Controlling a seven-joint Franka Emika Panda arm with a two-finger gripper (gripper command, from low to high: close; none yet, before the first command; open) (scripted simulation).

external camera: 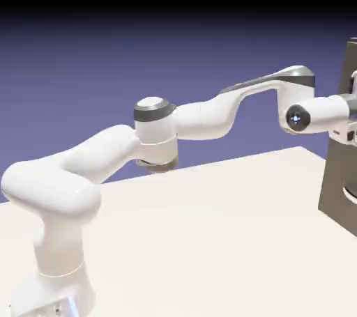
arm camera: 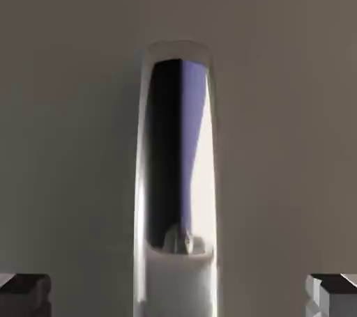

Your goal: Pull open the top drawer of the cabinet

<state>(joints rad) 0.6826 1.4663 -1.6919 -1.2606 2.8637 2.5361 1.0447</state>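
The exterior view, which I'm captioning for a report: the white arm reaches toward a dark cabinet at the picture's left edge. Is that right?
Not the left: the exterior view shows the dark cabinet at its right edge. The white arm does reach toward it.

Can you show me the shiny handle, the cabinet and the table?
Handle [arm camera: 177,162]: hand view, middle of its shiny front.
Cabinet [external camera: 337,180]: exterior view, dark front, below the arm.
Table [external camera: 209,239]: exterior view, bare top.

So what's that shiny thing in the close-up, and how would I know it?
Find the tall dark cabinet that the white arm reaches toward, then look at its flat front in the hand view. The handle is the long, rounded bar between the tips of the open gripper. Its mirror-like silver sets it apart from the dull panel behind.
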